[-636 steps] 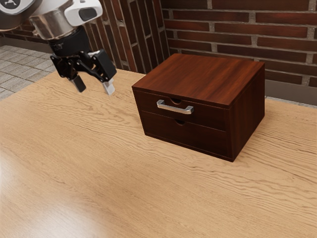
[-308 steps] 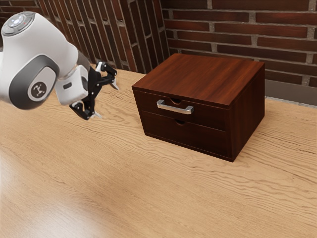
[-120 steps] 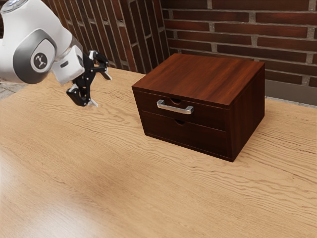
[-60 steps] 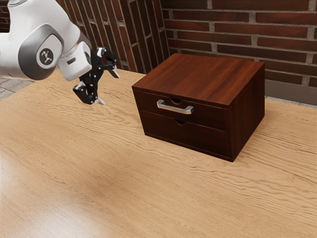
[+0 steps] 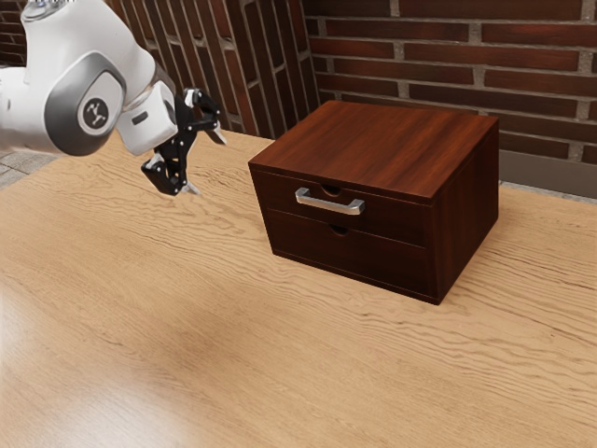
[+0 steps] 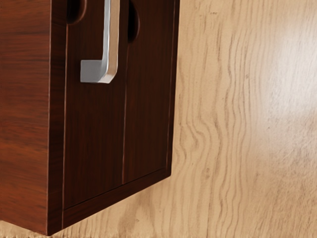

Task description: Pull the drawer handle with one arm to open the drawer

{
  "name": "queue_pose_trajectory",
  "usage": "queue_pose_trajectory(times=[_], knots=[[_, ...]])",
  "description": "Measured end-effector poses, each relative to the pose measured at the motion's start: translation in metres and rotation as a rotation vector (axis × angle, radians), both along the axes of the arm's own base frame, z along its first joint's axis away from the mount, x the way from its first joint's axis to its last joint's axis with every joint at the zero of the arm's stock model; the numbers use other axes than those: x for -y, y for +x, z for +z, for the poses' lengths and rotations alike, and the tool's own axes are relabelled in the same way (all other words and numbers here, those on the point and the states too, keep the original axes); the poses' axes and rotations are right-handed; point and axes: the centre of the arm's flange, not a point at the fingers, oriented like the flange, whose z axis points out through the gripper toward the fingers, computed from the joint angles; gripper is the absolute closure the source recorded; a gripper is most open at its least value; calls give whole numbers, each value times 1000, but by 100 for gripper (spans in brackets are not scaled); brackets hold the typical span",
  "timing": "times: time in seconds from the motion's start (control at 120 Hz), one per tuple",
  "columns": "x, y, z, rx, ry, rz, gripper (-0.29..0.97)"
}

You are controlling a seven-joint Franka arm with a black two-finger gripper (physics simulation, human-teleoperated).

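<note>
A dark wooden cabinet (image 5: 392, 154) with two drawers stands on the table, right of centre in the exterior view. The upper drawer (image 5: 373, 213) carries a silver bar handle (image 5: 328, 201) and sits flush with the cabinet front. My gripper (image 5: 201, 161) hovers to the left of the cabinet, at about the handle's height, pointing toward the cabinet with its fingers spread and nothing between them. The wrist view faces the cabinet front (image 6: 94, 124), with one end of the silver handle (image 6: 104, 54) ahead of the hand.
The lower drawer (image 5: 345, 250) has a finger notch and no handle. A brick wall (image 5: 448, 56) runs behind the cabinet. The light wooden table (image 5: 233, 355) spreads wide in front of and to the left of the cabinet.
Over the last second my hand has stayed almost in place. The fingers stay spread. The drawers have not moved.
</note>
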Motion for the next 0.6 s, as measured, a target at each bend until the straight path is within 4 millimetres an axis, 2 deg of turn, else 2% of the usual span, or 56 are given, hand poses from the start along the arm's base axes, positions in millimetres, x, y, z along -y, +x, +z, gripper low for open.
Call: queue_pose_trajectory(times=[0.183, 0.483, 0.6], knots=[[8, 8, -5, 14, 6, -15, 1], [35, 20, -11, 35, -1, -58, 17], [46, 23, -20, 23, -3, -78, 21]])
